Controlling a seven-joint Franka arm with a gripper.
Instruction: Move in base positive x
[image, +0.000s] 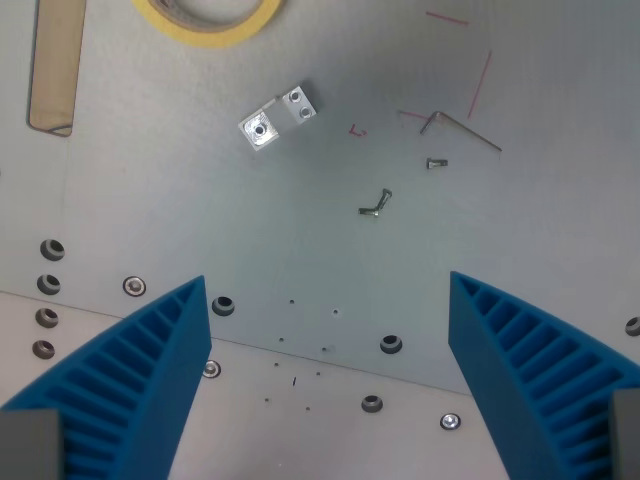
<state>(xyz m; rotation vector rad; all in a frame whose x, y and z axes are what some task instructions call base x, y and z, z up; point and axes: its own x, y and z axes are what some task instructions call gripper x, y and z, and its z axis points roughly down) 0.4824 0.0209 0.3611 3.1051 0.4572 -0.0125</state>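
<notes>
In the wrist view my gripper (328, 290) hangs above a grey metal plate (200, 200). Its two blue ribbed fingers (140, 370) stand far apart at the bottom corners, with nothing between them. A small shiny metal bracket (278, 117) with two holes lies on the plate above the fingers, well apart from them.
A roll of yellow tape (210, 20) is cut off by the top edge. A tan slot (55, 65) sits at the top left. An Allen key (460, 128) and small screws (375, 204) lie at the right. Bolt holes (222, 305) line the plate's near edge.
</notes>
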